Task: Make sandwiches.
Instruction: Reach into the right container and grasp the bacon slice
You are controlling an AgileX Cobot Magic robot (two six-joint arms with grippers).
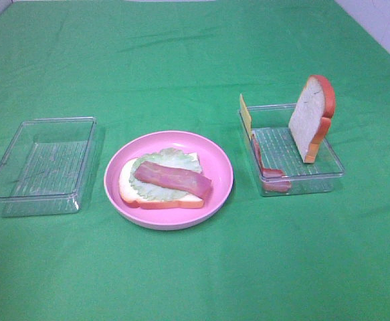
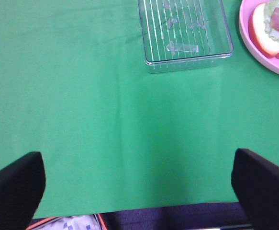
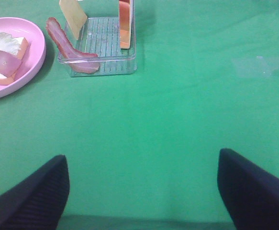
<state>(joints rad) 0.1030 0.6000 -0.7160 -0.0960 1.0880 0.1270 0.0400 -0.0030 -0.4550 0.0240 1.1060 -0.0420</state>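
A half-built sandwich [image 1: 164, 180] lies on the round pink plate [image 1: 218, 160]: a bread slice, pale green lettuce [image 1: 171, 159] and a bacon strip [image 1: 173, 178] on top. It also shows in the left wrist view [image 2: 274, 26] and the right wrist view [image 3: 3, 60]. A second bread slice [image 1: 312, 120] stands upright in the right clear tray [image 1: 315, 180], with a yellow cheese slice [image 1: 246, 115] and another bacon strip [image 1: 269, 172]. Neither gripper shows in the exterior high view. The left gripper [image 2: 139, 191] and the right gripper [image 3: 141, 191] are open and empty over bare cloth.
An empty clear tray [image 1: 41, 164] stands left of the plate and shows in the left wrist view [image 2: 184, 31]. Green cloth [image 1: 195, 281] covers the table. The near table edge [image 2: 144, 218] shows in the left wrist view.
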